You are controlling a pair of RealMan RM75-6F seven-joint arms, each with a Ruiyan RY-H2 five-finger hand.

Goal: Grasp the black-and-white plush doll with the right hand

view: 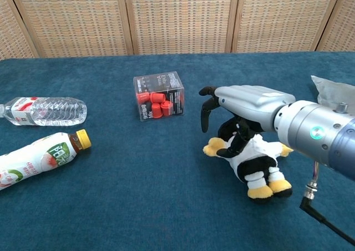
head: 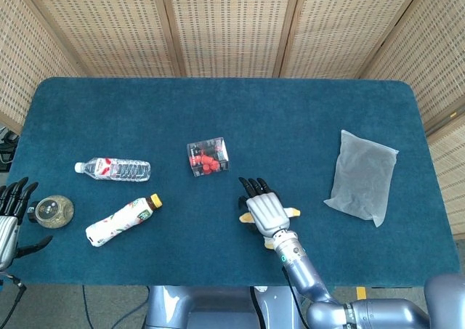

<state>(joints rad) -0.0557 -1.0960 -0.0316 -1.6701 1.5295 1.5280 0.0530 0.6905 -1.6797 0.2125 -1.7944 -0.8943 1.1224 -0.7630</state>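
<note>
The black-and-white plush doll point(view: 256, 160) lies on the blue table with its yellow feet toward the front edge. My right hand point(view: 245, 103) arches over its head and body, fingers point(view: 207, 103) curled down in the air left of the head, while the thumb is over the doll's chest and arm. The hand does not enclose the doll. In the head view the right hand point(head: 266, 211) covers most of the doll point(head: 291, 213), leaving only yellow tips showing. My left hand point(head: 9, 217) sits at the table's left front edge, fingers spread and empty.
A clear box of red pieces point(view: 158, 96) stands just left of the right hand. A water bottle point(head: 112, 169) and a drink bottle point(head: 120, 220) lie at the left, a round tin point(head: 52, 210) by the left hand. A plastic bag point(head: 362, 175) lies at the right.
</note>
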